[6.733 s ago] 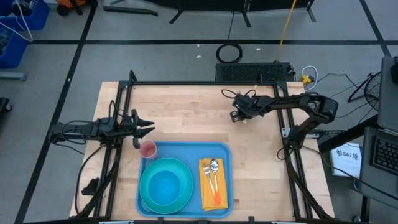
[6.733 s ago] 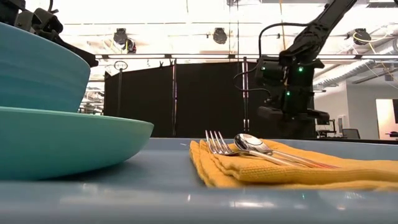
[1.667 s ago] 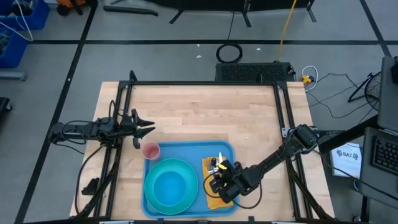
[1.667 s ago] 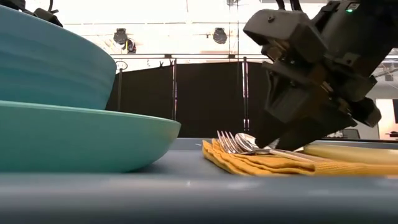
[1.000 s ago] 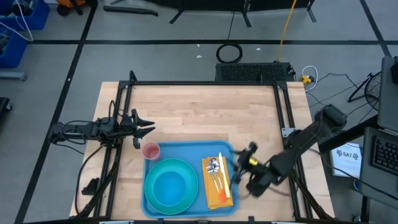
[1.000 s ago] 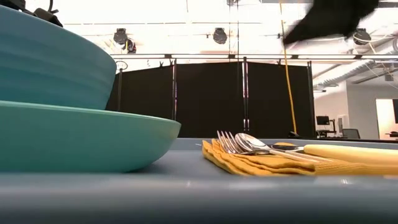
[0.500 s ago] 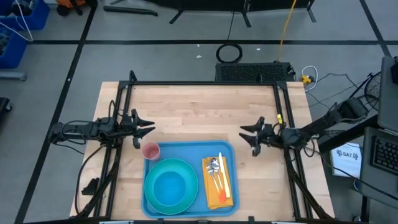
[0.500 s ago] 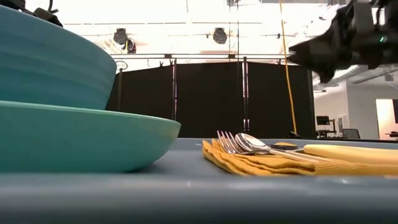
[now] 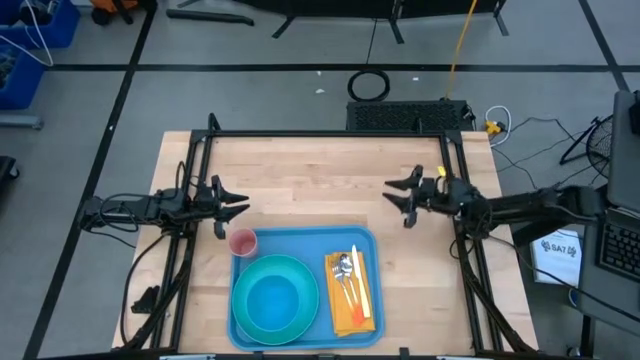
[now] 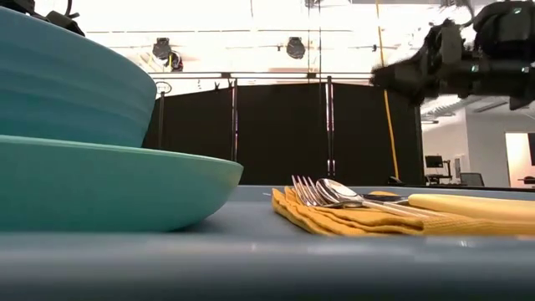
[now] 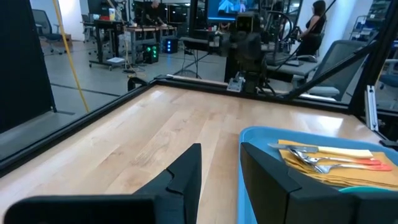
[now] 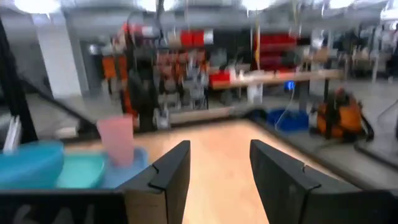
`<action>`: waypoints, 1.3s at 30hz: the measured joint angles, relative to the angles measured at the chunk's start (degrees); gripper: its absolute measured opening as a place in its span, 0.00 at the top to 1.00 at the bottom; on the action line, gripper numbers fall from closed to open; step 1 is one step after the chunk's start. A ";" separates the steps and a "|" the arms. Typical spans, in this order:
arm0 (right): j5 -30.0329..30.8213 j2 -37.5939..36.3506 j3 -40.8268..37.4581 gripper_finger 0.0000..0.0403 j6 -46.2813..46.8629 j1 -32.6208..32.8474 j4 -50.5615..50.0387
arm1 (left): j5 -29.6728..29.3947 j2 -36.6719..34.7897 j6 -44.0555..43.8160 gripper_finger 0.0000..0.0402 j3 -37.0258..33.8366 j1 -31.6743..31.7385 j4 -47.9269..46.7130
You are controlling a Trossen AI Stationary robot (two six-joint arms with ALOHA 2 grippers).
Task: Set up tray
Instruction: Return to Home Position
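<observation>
The light-blue tray lies flat at the table's near edge. On it rest a teal bowl inside a teal plate, a pink cup at its far left corner, and a yellow napkin. A fork, a spoon and a yellow-handled knife lie on the napkin. My left gripper hovers open just beyond the cup, pointing right. My right gripper hangs open above the table beyond the tray's far right corner, pointing left.
Bare wooden tabletop stretches between the two grippers and to the far edge. A dark metal frame runs along the table's sides. In the left wrist view the tray's rim lies just ahead of the fingers.
My right gripper has drawn away from the tray's right side, rising and moving toward the far edge. It has turned level and now points toward the table's left. The tray has shifted slightly to the right, and the knife has been laid on the napkin.
</observation>
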 joint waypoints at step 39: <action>18.46 -44.24 -1.45 0.61 -3.26 -3.77 -49.06 | 0.00 -0.01 0.01 0.71 0.00 0.00 0.03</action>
